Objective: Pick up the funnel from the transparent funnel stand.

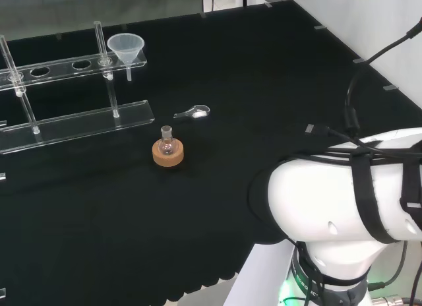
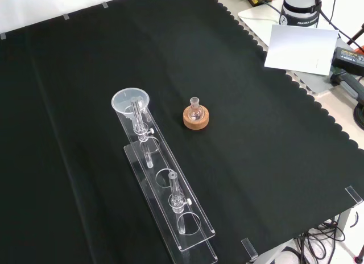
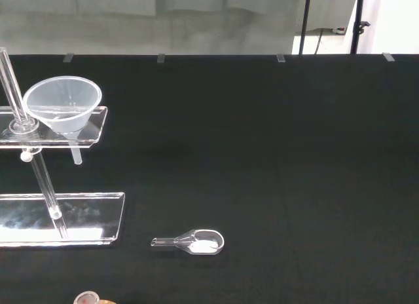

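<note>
Head view: funnel [image 1: 126,47] seated in the right-end hole of the clear stand [image 1: 79,118], stem hanging below the upper shelf, bowl upright. Small flask [image 1: 167,142] on a cork ring [image 1: 168,154] just in front of the stand's right end. Clear scoop [image 1: 192,112] with white powder lying on the cloth [image 1: 264,88] right of the stand's base, apart from it. White arm link [image 1: 343,194] well right of the stand, nearer the camera. State of the hand: cannot tell.

Front view: stand [image 2: 170,207] running diagonally, funnel [image 2: 130,102] at its upper end, farthest from the camera. Flask [image 2: 195,108] on its ring [image 2: 196,119] just right of that end, not touching the stand.

Wrist view: funnel [image 3: 63,104] resting in the end hole of the stand's upper shelf [image 3: 91,127], stem poking below. Scoop [image 3: 193,242] flat on the cloth [image 3: 294,153], near the corner of the stand's base plate but clear of it. Ring's edge [image 3: 88,298] just visible at the bottom of the picture.
</note>
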